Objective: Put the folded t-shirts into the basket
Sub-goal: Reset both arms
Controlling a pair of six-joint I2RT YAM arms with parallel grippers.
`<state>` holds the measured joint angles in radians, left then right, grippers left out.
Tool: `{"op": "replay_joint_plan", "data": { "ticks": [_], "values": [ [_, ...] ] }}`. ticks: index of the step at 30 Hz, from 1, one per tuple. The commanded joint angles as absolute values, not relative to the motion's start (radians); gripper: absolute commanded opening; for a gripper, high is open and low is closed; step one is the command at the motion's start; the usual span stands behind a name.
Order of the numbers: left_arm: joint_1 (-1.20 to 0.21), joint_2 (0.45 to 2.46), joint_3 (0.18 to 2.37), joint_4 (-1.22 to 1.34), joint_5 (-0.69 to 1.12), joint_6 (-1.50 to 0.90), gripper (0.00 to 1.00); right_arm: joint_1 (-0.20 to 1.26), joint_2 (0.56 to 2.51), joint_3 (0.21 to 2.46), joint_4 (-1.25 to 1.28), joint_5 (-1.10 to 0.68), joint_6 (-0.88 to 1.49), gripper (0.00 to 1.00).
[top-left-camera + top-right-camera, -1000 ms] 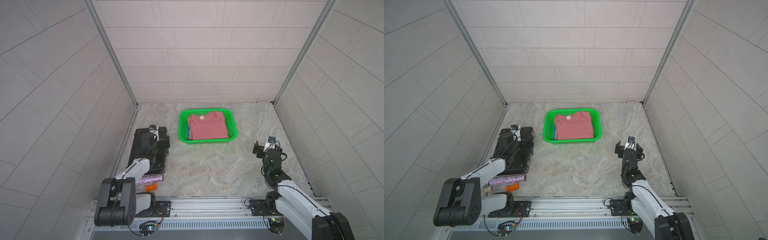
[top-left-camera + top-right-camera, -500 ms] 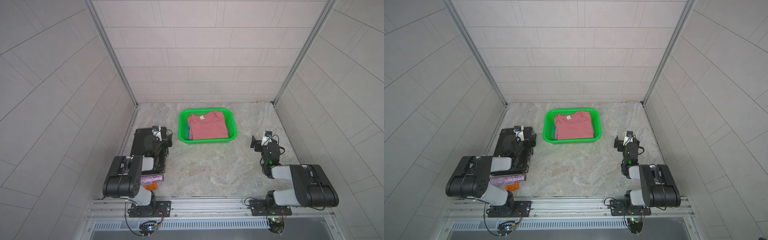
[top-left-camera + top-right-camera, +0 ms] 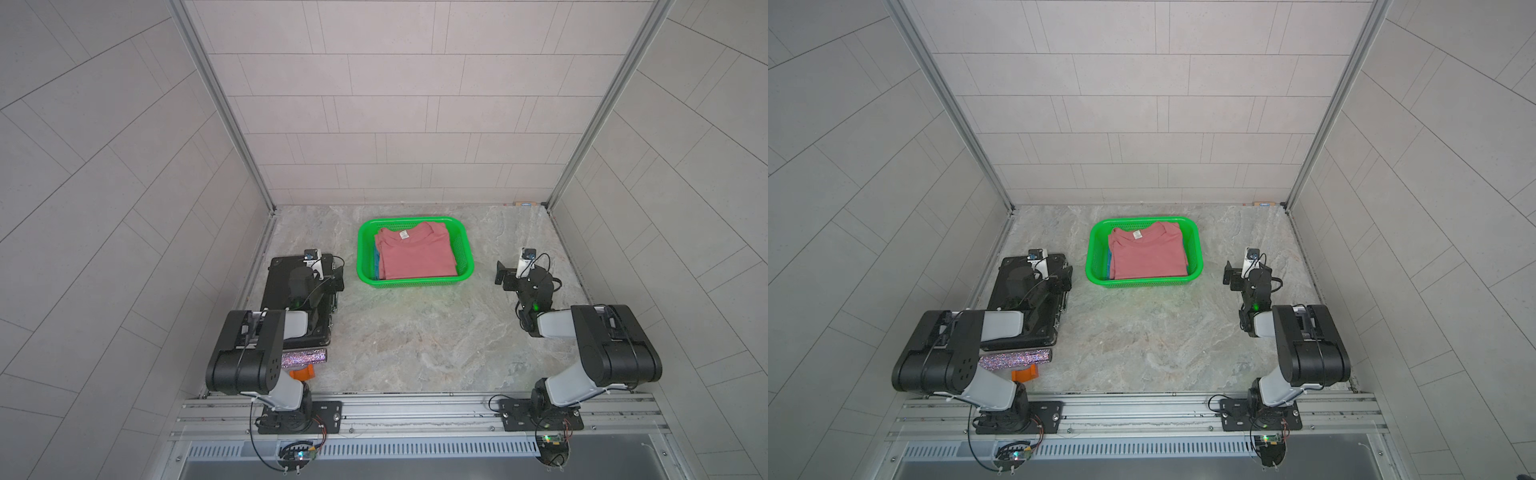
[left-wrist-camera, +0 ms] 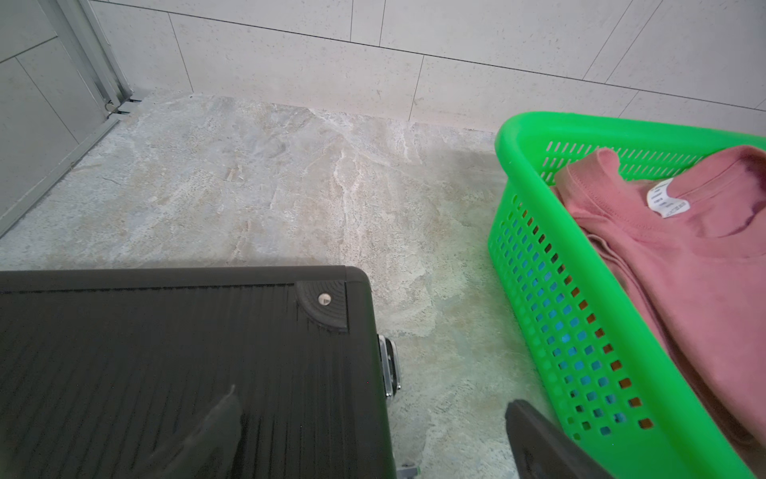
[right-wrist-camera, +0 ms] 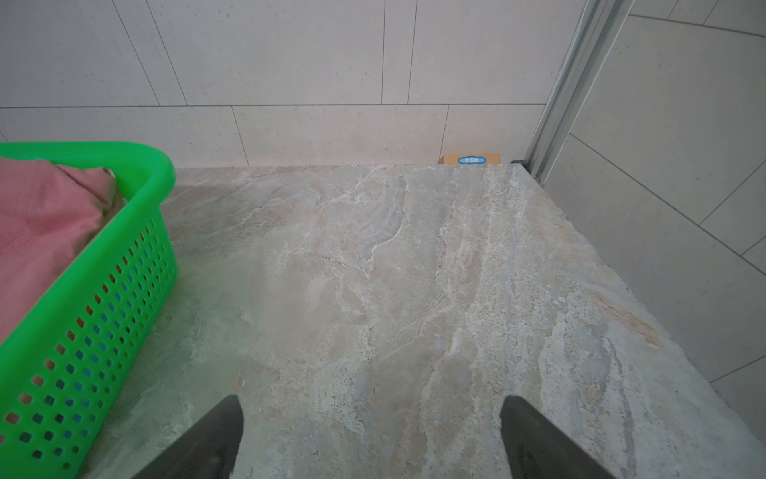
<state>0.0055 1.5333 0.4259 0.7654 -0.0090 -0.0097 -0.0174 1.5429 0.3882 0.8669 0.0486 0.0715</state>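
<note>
The green basket (image 3: pixel 415 284) (image 3: pixel 1144 285) stands at the back middle of the stone table. A pink folded t-shirt (image 3: pixel 415 259) (image 3: pixel 1148 259) lies on top inside it. A blue t-shirt (image 3: pixel 376 266) peeks out under its left edge. In the left wrist view, blue and orange cloth show through the basket's mesh wall (image 4: pixel 551 315). My left gripper (image 3: pixel 330 280) (image 4: pixel 373 439) is open and empty over the black case's corner, left of the basket. My right gripper (image 3: pixel 512 275) (image 5: pixel 369 435) is open and empty above bare table, right of the basket (image 5: pixel 83 323).
A black flat case (image 3: pixel 291 328) (image 4: pixel 166 352) lies at the left. A glittery bar (image 3: pixel 305 357) and a small orange plastic piece (image 3: pixel 301 374) sit in front of it. A small cardboard box (image 5: pixel 470 159) rests at the back right corner. Tiled walls enclose three sides.
Both arms have folded up, their elbows now raised near the front rail. The grippers stay open and have shifted slightly toward the back. The t-shirts and basket have not moved.
</note>
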Motion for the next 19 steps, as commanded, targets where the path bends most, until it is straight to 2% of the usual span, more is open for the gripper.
{"op": "replay_joint_plan", "data": {
  "ticks": [1,19],
  "values": [
    [0.0,1.528,0.437,0.749,-0.011,-0.01,1.0,-0.016,1.54,0.389,0.861,0.057,0.083,1.0],
    [0.0,1.53,0.439,0.747,-0.013,-0.011,1.0,-0.017,1.53,0.396,0.83,0.058,0.081,1.0]
  ]
}}
